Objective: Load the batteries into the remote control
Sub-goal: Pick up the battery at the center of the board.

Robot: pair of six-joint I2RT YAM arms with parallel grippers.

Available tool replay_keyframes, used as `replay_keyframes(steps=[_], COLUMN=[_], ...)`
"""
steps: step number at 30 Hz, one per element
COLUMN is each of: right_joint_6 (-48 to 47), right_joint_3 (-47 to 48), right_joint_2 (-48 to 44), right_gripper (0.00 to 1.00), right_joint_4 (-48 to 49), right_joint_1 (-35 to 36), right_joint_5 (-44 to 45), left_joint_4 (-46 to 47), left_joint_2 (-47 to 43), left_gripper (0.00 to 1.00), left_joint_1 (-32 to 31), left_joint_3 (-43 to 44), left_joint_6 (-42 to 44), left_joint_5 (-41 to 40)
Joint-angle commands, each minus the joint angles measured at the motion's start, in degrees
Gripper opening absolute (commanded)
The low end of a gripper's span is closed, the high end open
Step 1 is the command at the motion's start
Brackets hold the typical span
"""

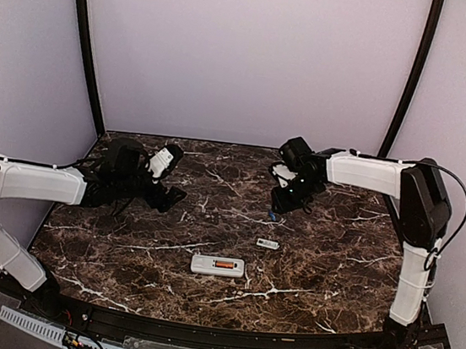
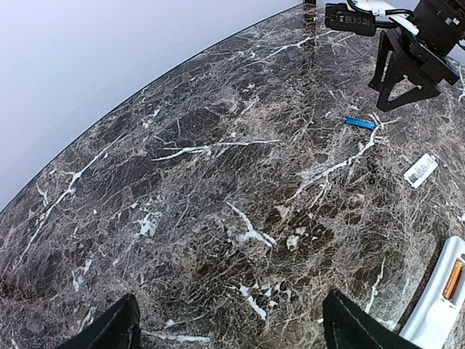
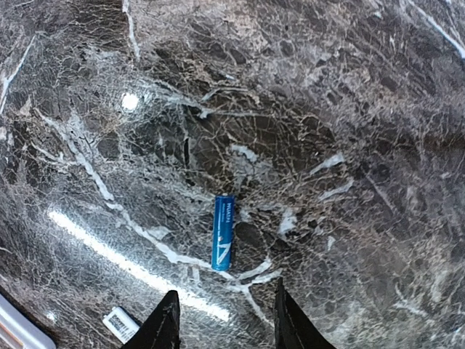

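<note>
R gripper (image 3: 225,291) hangs over blue battery (image 3: 223,232), jaws part open, nothing held; the cell lies flat on marble table (image 3: 349,109). L gripper (image 2: 231,298) wide open, empty, well apart. Remote control (image 1: 217,265) lies nearer the arm bases w/ orange battery (image 1: 223,264) in its bay, cover piece (image 1: 268,243) near.

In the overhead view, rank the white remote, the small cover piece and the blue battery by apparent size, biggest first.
1. Remote control: clearly largest.
2. Cover piece: much smaller.
3. Blue battery: just a small speck here, so cover versus battery is close and less certain.
</note>
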Motion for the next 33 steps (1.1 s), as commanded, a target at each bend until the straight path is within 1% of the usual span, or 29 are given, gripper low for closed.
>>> replay_keyframes(steps=[1,8,16,19,24,30,33], right_joint_6=[7.6,7.8,5.5,5.3,4.1,2.9,2.4], right_joint_3=[-0.9,0.0,5.4,5.3,6.3,8.7,9.9], right_joint_2=[1.5,5.0,10.2,10.8,11.2,13.0,13.8], right_gripper=[0.41,0.4,0.39,0.36,0.28,0.23,0.23], right_joint_4=[0.2,1.6,0.3,-0.2,-1.8,-3.2,-3.6], right_joint_1=[1.3,0.9,0.9,1.0,1.8,2.0,2.4], right_joint_5=[0.6,1.5,4.6,5.2,8.2,9.0,9.1], left_joint_4=[1.1,1.0,1.1,1.0,1.1,1.0,1.0], left_joint_2=[0.3,-0.1,0.2,0.0,0.5,0.7,0.6], left_gripper=[0.86,0.86,0.86,0.86,0.86,0.86,0.86], left_joint_1=[0.6,0.6,0.6,0.6,0.6,0.6,0.6], left_joint_3=[-0.2,-0.5,-0.4,-0.5,-0.2,-0.1,-0.1], left_joint_6=[-1.0,-0.9,-0.9,-0.6,-0.4,-0.5,-0.5], left_joint_5=[0.8,1.1,1.4,0.8,0.9,1.0,1.0])
